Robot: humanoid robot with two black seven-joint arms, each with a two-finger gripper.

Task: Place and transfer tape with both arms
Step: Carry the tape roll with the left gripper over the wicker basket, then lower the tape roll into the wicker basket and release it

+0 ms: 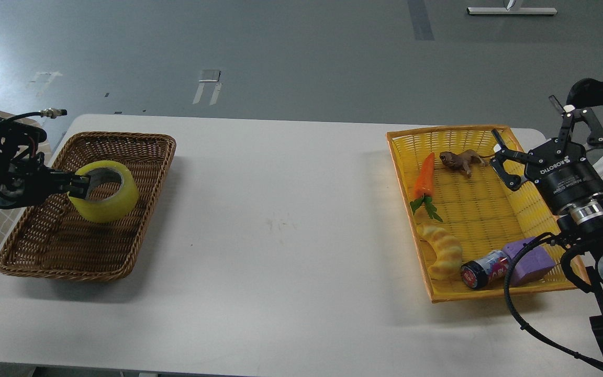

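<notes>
1. Your left gripper (82, 184) reaches in from the left edge and clamps the wall of the tape (107, 195), with one finger inside the grey-white core and the other on the outer yellow face.
2. The tape sits over the far half of the brown wicker basket (45, 246), tilted so that its open core faces up and towards you; you cannot tell whether its lower rim touches the weave.
3. The brown basket lies at the left end of the white table (280, 209), well apart from the yellow tray (490, 133) at the right end.
4. Your right gripper (531, 137) hangs over the tray's right rim, fingers spread wide and holding nothing.
5. In the tray, a toy carrot (425, 178) and a small brown animal figure (458, 160) lie at the far side, just beside each other.
6. A croissant toy (444, 251), a can (482, 269) and a purple block (529, 262) crowd the near end.
</notes>
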